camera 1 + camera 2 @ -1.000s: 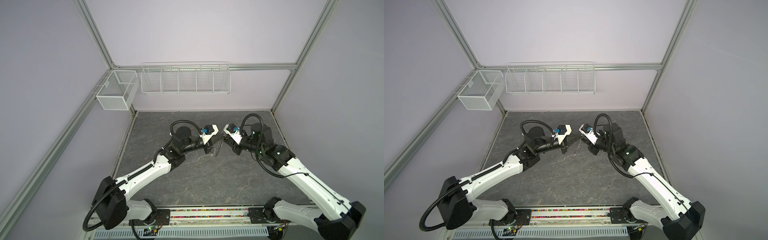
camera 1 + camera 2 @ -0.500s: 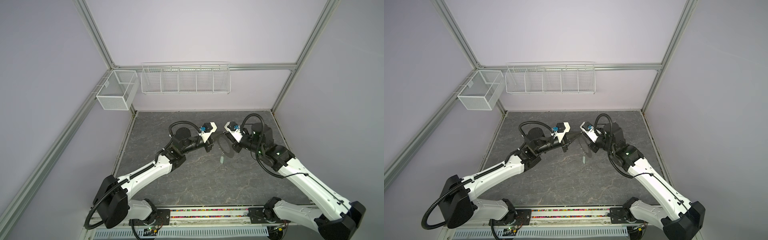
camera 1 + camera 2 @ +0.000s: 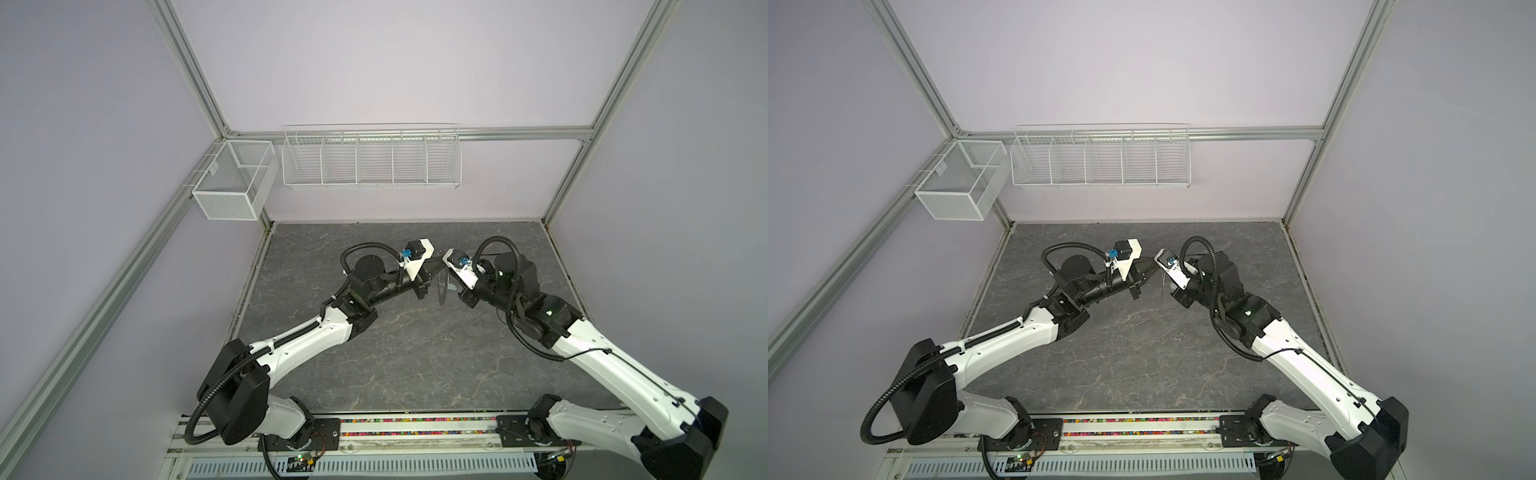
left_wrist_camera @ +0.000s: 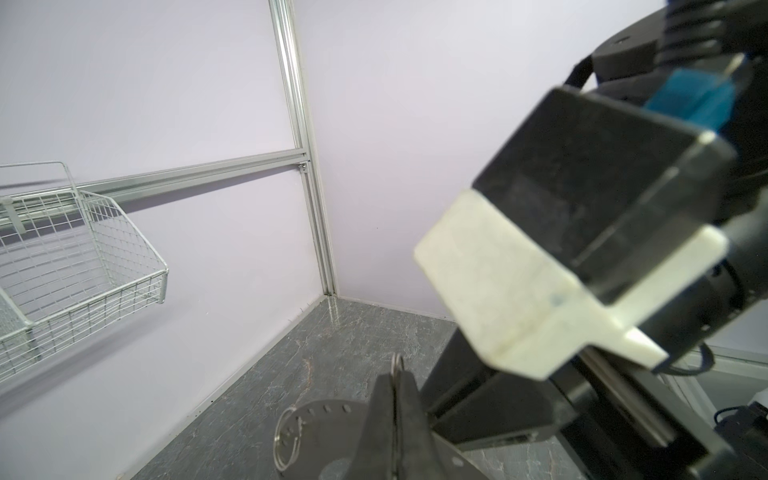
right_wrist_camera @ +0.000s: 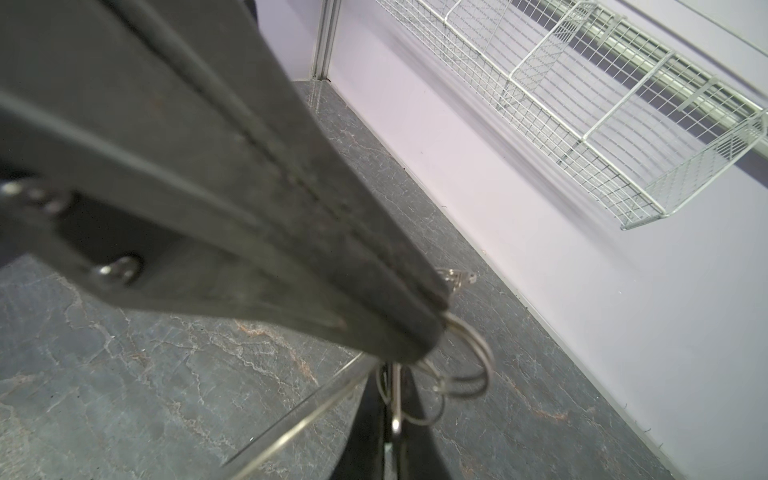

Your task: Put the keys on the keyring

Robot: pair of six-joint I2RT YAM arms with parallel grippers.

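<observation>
Right pincer pinched shut on a wire loop, left pincer closed at the rim of the keyring, held upright above the counter between them. It is apparently braced so the loop can take keys, none discernible here.
</observation>
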